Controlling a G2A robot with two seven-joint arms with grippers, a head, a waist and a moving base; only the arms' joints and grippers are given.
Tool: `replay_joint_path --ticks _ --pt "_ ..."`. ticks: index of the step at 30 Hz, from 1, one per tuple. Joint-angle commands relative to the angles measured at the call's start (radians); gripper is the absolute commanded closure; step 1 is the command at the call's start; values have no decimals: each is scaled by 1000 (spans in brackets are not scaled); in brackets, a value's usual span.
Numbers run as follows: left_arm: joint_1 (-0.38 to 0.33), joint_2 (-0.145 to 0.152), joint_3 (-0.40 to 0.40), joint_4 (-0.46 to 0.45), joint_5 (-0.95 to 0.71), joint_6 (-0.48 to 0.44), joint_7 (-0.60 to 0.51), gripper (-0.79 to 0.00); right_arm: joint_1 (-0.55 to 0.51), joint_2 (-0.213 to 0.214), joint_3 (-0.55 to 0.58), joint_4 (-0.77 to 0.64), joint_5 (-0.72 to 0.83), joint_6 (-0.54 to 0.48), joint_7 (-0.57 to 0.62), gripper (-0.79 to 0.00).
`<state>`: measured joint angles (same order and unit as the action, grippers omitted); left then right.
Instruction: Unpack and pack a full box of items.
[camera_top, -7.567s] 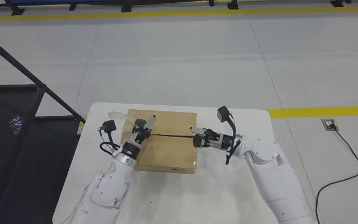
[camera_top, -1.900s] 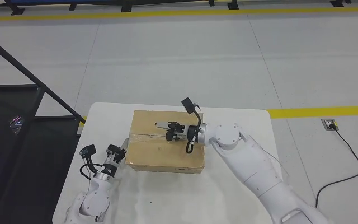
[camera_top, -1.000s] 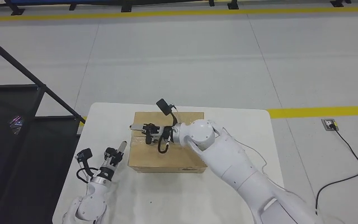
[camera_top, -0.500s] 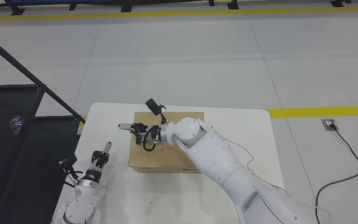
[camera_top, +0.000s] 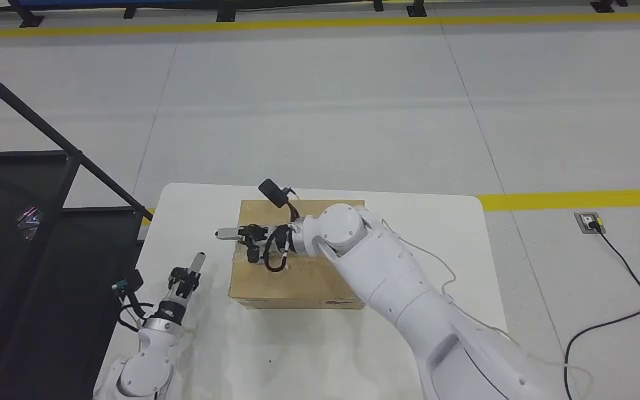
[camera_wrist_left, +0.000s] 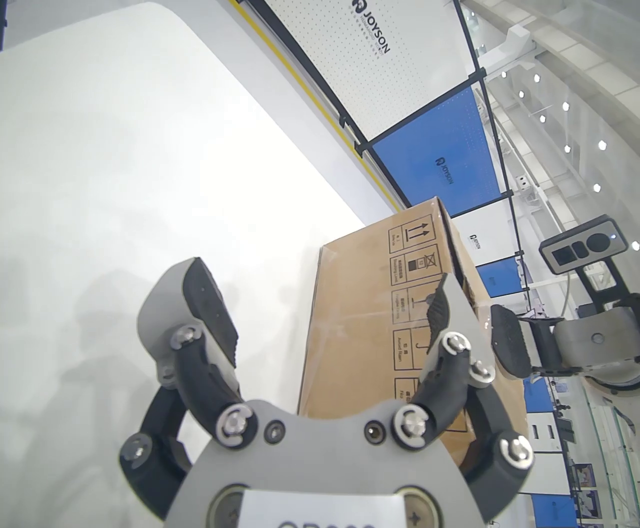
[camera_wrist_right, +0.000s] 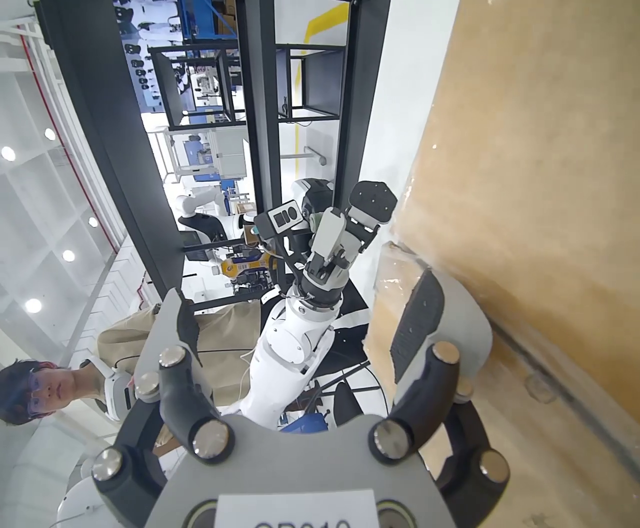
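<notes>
Top view | right arm (camera_top: 340, 235) across box (camera_top: 300, 285), jaws wide, maybe touching it | left arm (camera_top: 160, 330) beside box, jaws wide

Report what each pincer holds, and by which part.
Nothing is held. Left pincer hangs open beside the box; right pincer is open at the box's top edge.

A robotics lab in a big industrial hall. The pale grey floor (camera_top: 330, 100) has yellow lines (camera_top: 300, 22) across the top of the frame, and a white counter (camera_top: 440, 230) stands low in the middle. Around are blue and white partition panels (camera_wrist_left: 440, 155), black racks (camera_wrist_right: 280, 75), another robot arm (camera_wrist_right: 195, 210) and ceiling lamps (camera_wrist_left: 565, 106).
</notes>
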<state>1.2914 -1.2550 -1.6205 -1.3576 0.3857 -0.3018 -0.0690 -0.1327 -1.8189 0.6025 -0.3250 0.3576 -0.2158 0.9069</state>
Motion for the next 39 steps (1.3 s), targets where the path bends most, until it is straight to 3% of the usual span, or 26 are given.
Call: replay_joint_path --ticks 1,11,23,32,39 --pt "-1 0 4 0 2 0 0 -785 3 4 4 7 -12 -5 1 -785" --pt "-5 -2 24 -6 9 2 3 -785 3 55 65 35 -25 -72 29 -785" --pt "-9 -1 34 -10 18 7 3 -785 -47 136 140 -36 -62 -96 45 -785" --pt "-9 -1 39 -12 23 10 1 -785 -121 214 219 -189 -104 -67 65 -785" --pt "-10 0 42 -15 27 11 5 -785 -214 286 302 -378 -189 14 61 -785"
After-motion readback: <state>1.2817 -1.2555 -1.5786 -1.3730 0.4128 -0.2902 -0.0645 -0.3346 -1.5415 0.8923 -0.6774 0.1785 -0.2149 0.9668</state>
